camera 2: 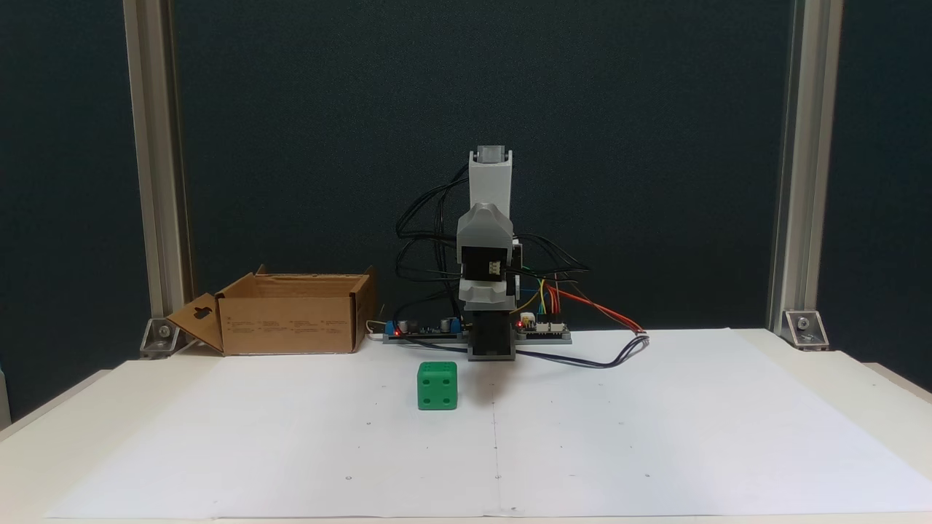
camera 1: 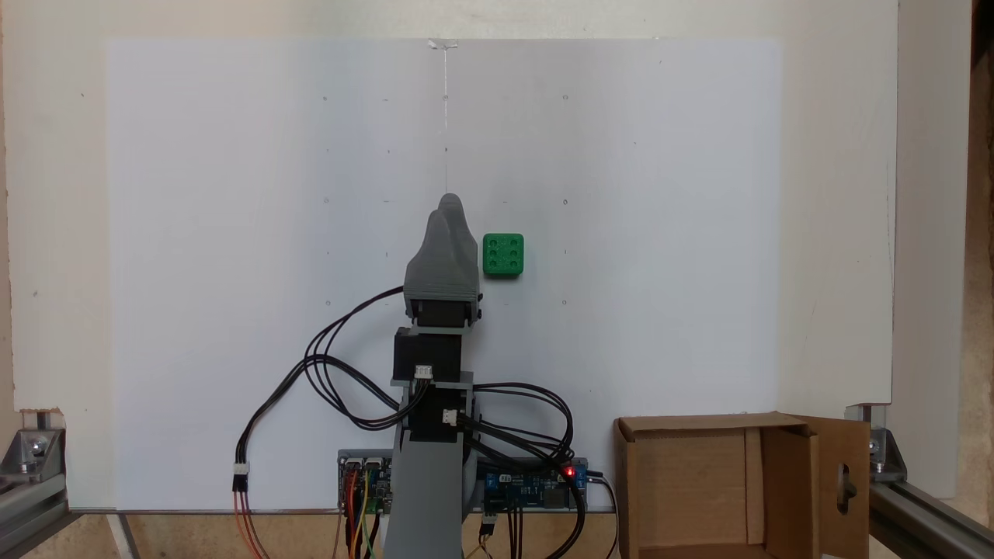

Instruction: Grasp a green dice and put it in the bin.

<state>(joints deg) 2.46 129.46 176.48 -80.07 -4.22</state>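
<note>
The green dice (camera 1: 503, 255) sits on the white sheet with its six-pip face up; from the front, the dice (camera 2: 437, 386) shows four pips. My gripper (camera 1: 445, 206) lies folded forward over the sheet just left of the dice, a small gap apart, its grey jaws together with nothing between them. From the front, the folded arm (camera 2: 486, 247) stands behind and right of the dice. The brown cardboard bin (camera 1: 788, 481) stands open at the lower right, its flap with the handle hole turned outward. In the front view the bin (camera 2: 284, 324) is at the back left.
Circuit boards (camera 1: 536, 485) and looping cables (camera 1: 326, 373) lie around the arm's base. Aluminium frame posts (camera 2: 156, 167) stand at the table's back corners. The white sheet (camera 1: 233, 233) covers most of the table.
</note>
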